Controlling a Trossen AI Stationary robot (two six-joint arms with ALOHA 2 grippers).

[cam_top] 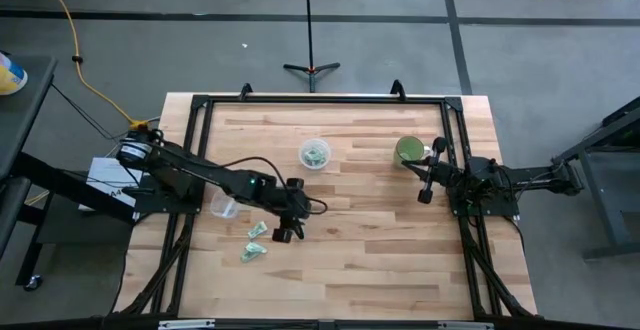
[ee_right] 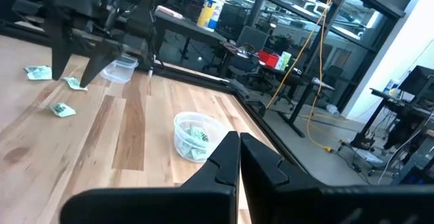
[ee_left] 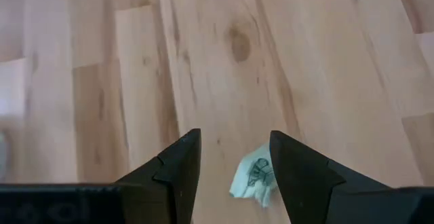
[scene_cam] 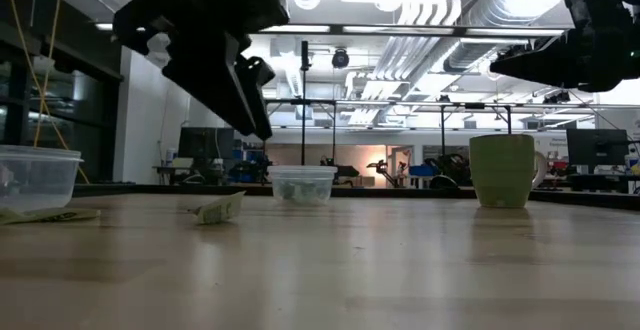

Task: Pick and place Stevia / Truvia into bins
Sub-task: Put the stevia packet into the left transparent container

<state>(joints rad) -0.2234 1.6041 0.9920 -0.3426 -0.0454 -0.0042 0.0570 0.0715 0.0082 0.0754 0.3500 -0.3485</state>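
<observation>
My left gripper (cam_top: 288,233) hangs open above the table near its middle. In the left wrist view its fingers (ee_left: 234,173) straddle, without touching, a crumpled green-and-white sachet (ee_left: 254,181) lying on the wood below. Two more sachets (cam_top: 258,230) (cam_top: 250,253) lie just left of it. One clear cup (cam_top: 222,207) stands beside the left arm. A second clear cup (cam_top: 314,153), farther back, holds several sachets. My right gripper (cam_top: 426,192) is shut and raised near the table's right side, and touches nothing.
A solid green cup (cam_top: 410,151) stands on the table by the right gripper. A black metal frame (cam_top: 320,100) runs around the tabletop's edges. In the low view the sachet (scene_cam: 215,208) lies with one side sticking up under the raised left gripper (scene_cam: 255,120). Bare wood lies toward the near edge.
</observation>
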